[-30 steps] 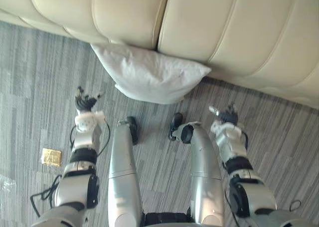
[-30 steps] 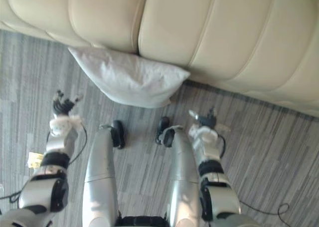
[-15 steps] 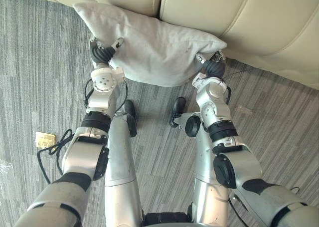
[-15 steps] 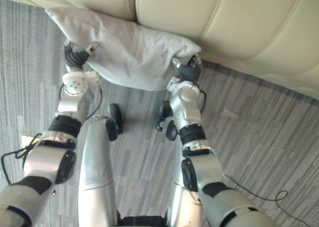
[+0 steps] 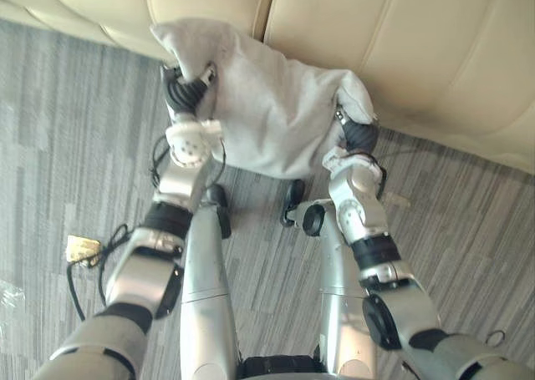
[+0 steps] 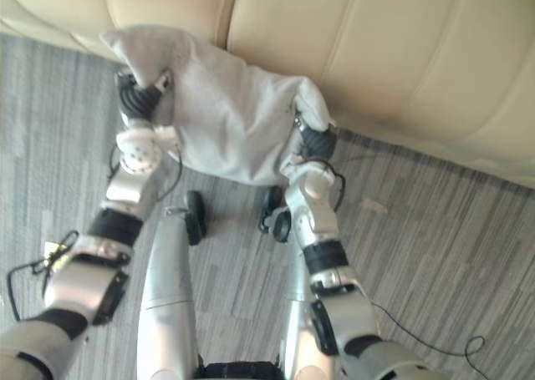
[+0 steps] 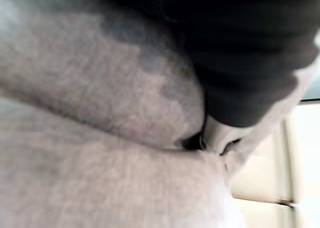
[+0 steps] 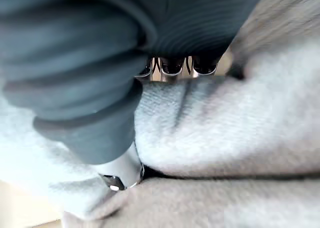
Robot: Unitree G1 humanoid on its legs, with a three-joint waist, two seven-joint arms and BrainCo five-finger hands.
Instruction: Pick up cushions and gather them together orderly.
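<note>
A pale grey cushion (image 5: 272,113) hangs in front of the cream sofa (image 5: 435,46), lifted off the floor and bunched at both ends. My left hand (image 5: 185,92) is shut on its left end, fingers dug into the cloth. At the right end my right hand (image 5: 358,134) is shut on the cloth too. In the left wrist view the cushion (image 7: 100,138) folds around my left hand (image 7: 250,77). In the right wrist view my right hand (image 8: 90,77) pinches a thick fold of the cushion (image 8: 225,133).
The sofa's front runs across the top of the eye views, close behind the cushion. Grey striped carpet (image 5: 67,146) lies below it. A small gold-coloured flat piece (image 5: 82,248) lies on the floor at the left.
Both hands have closed on the cushion's ends and raised it off the floor against the sofa front; the cloth has bunched inward.
</note>
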